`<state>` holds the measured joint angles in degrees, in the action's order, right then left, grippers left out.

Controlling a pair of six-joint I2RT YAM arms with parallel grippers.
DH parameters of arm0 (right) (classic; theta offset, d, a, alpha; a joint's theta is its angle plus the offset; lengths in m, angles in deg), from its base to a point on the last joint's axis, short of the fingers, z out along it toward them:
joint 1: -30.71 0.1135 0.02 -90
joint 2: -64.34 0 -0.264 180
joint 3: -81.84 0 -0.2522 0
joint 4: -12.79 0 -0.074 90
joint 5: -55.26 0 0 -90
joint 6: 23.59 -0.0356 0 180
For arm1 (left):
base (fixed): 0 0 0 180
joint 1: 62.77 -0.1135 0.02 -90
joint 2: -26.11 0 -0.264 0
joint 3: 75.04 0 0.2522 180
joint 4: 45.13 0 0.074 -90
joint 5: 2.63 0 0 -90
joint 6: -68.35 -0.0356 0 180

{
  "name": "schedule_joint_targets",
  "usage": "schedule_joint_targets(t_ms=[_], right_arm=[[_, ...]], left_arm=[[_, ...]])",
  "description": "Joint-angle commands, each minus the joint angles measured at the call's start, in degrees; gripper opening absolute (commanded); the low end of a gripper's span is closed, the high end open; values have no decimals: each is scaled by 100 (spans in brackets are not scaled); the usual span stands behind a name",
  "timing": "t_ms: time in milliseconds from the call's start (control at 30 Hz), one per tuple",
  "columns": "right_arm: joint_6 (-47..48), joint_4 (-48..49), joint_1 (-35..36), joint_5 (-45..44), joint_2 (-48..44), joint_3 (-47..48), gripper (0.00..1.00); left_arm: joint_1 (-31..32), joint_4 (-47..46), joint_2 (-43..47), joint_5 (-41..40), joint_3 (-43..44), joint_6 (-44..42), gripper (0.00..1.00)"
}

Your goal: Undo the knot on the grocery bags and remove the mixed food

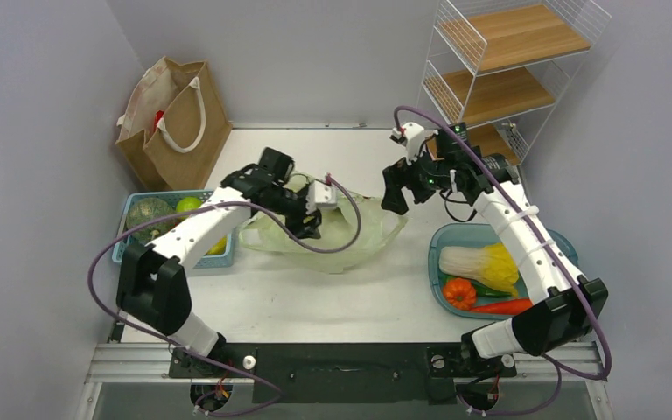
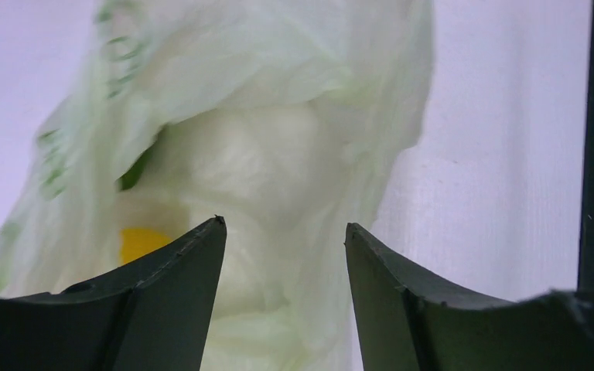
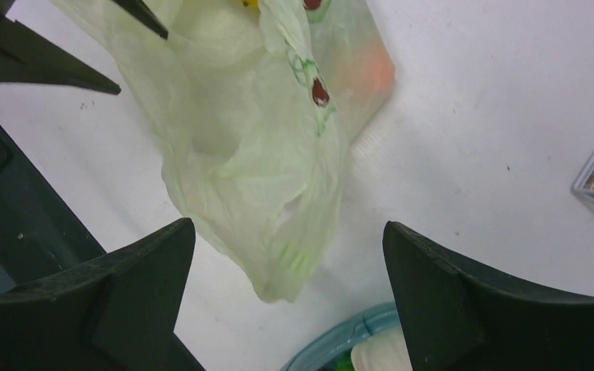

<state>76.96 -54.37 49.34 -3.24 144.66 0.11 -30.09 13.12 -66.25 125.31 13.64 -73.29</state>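
The pale green plastic bag lies crumpled mid-table, and I cannot make out its knot. My left gripper hangs over the bag's left half. In the left wrist view the left gripper is open, with bag film just beyond its tips and a yellow item showing through. My right gripper hovers open above the bag's right end. In the right wrist view the right gripper has nothing between its fingers, and the bag's corner lies below it. An orange shape glows through the plastic. The brown cloth bag stands at the back left.
A blue basket at the left holds a green fruit and other produce. A blue tray at the right holds the cabbage, a ribbed orange piece and a red item. A wire shelf stands at the back right.
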Motion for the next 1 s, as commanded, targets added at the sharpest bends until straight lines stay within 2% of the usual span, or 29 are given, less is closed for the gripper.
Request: schedule_joint_targets(t_ms=[0,200,367,567,700,767,800,833,867,900,967], right_arm=[[-508,904,445,-348,321,503,88],[-427,1147,1179,-978,1326,1243,89],[-203,1198,1629,-1463,2091,1721,91],[131,1109,1691,-1561,2859,1822,93],[335,955,1687,-1291,3230,1882,84],[411,940,1692,-1056,3318,1909,64],[439,939,1690,-1009,3360,1932,44],[444,938,1695,-952,3377,1993,33],[434,924,1695,-922,3390,2040,9],[428,848,1716,-809,3347,2170,0],[393,798,1751,-489,3058,2278,0]], left_arm=[[-940,-1431,762,980,-393,1110,56],[-1583,-2972,1530,879,-1437,2052,56],[-1846,-3095,2005,842,-1772,2460,57],[-2124,-3152,2788,736,-2369,2549,60],[-2155,-2643,3191,772,-2667,1925,62],[-2131,-2296,3311,800,-2827,1387,62],[-2105,-2199,3367,797,-2861,1214,62],[-2081,-1988,3388,780,-2915,839,62],[-2005,-1874,3419,756,-2936,628,61],[-1956,-1669,3427,680,-2969,259,61],[-1749,-1403,3506,566,-2978,-224,60]])
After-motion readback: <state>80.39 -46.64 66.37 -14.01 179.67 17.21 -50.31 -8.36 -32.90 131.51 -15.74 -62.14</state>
